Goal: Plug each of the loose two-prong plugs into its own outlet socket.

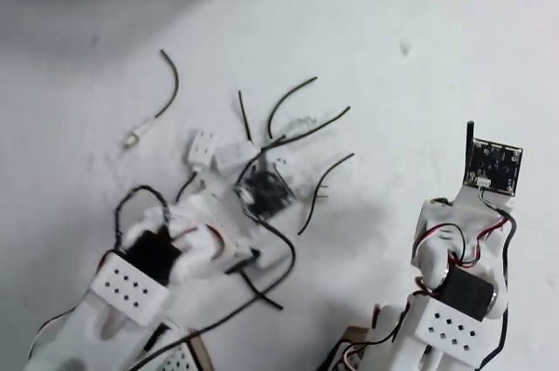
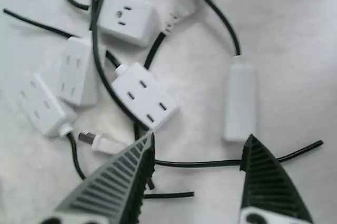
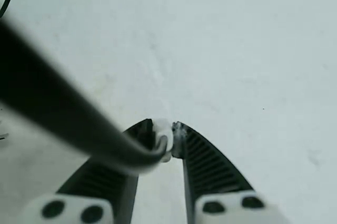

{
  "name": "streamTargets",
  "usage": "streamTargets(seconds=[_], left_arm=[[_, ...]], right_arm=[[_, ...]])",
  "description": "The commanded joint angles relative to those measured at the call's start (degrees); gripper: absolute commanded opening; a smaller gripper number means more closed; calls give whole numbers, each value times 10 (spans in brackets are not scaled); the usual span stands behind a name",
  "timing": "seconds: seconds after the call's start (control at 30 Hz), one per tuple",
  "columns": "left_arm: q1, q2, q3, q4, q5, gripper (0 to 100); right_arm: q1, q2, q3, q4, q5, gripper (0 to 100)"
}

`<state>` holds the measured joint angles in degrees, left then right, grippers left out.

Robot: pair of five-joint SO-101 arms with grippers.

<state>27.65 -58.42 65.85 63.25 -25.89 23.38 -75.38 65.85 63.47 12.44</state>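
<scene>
While your right claw (image 3: 171, 132) sits clenched on a small white plug (image 3: 162, 130), its black cord (image 3: 63, 113) running off past one finger, the sockets lie well apart from it. In the high view that arm stands alone on the bare side of the surface (image 1: 393, 65), and the heap of outlet blocks (image 1: 203, 148) lies across from it, toward the other arm. That gap, as I judge it, is what your next move turns on.

Your left claw (image 2: 200, 138) is much the nearer. It hangs released just short of one outlet block (image 2: 143, 95), whose long axis runs slantwise to the line between the fingers, and a loose plug (image 2: 97, 142) lies just beside one fingertip. I cannot tell which way the held plug's prongs face; they seem hidden between the fingers.
</scene>
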Motion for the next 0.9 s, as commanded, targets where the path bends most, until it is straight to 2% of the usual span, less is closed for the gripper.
streamTargets(seconds=[0.0, 0.1, 0.2, 0.43, 0.6, 0.87], left_arm=[[53, -7, 12, -43, 20, 264], [53, 7, 47, -95, 20, 264], [53, 77, 40, -105, 22, 264], [22, 323, -120, -68, 24, 264], [13, 435, -177, -73, 24, 264], [-104, 543, -295, -73, 18, 264]], right_arm=[[-2, 1, -3, 3, 5, 17], [-1, 1, -3, 3, 5, 17], [-1, 1, -2, 3, 5, 17], [-2, 1, -2, 3, 5, 17], [1, 1, -2, 3, 5, 17], [0, 1, -2, 3, 5, 17]])
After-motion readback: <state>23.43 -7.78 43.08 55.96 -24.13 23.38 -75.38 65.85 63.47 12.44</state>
